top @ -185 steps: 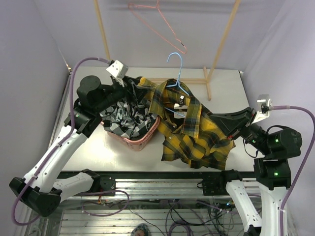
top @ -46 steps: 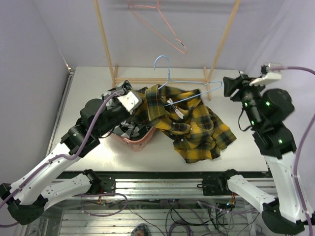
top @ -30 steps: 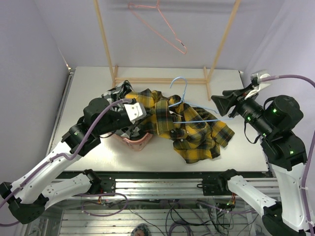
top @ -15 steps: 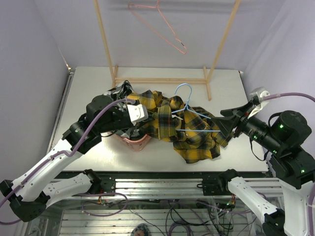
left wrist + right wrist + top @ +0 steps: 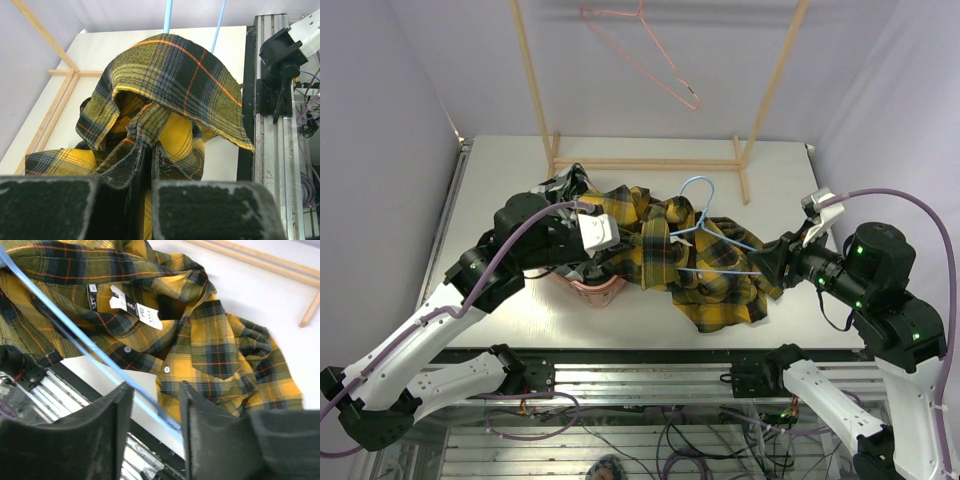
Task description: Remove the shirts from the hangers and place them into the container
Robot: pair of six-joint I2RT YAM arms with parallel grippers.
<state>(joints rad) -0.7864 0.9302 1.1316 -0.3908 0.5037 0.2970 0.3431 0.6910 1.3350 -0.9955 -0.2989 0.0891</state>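
Observation:
The yellow-and-black plaid shirt (image 5: 720, 285) lies bunched on the table, one end lifted over the pink container (image 5: 595, 288). My left gripper (image 5: 610, 240) is shut on that lifted fold (image 5: 175, 85); its jaws (image 5: 148, 147) pinch the cloth. The light blue hanger (image 5: 705, 215) is held up, with its left end still inside the shirt's shoulder. Its far corner (image 5: 165, 415) sits between the spread fingers of my right gripper (image 5: 770, 265), which stands open (image 5: 156, 390) without pinching the wire. A black-and-white shirt (image 5: 563, 185) fills the container, mostly hidden by my left arm. The pink hanger (image 5: 650, 55) hangs empty from the rack.
The wooden rack poles (image 5: 770, 90) and the rack's base bar (image 5: 650, 162) stand behind the shirt. The table's front edge and a metal rail (image 5: 30, 385) lie just under my right gripper. A white tag (image 5: 135, 307) shows at the shirt's collar.
My right gripper has let go of the shirt and come to the blue hanger's free end. My left gripper has closed on the cloth and moved sideways and down.

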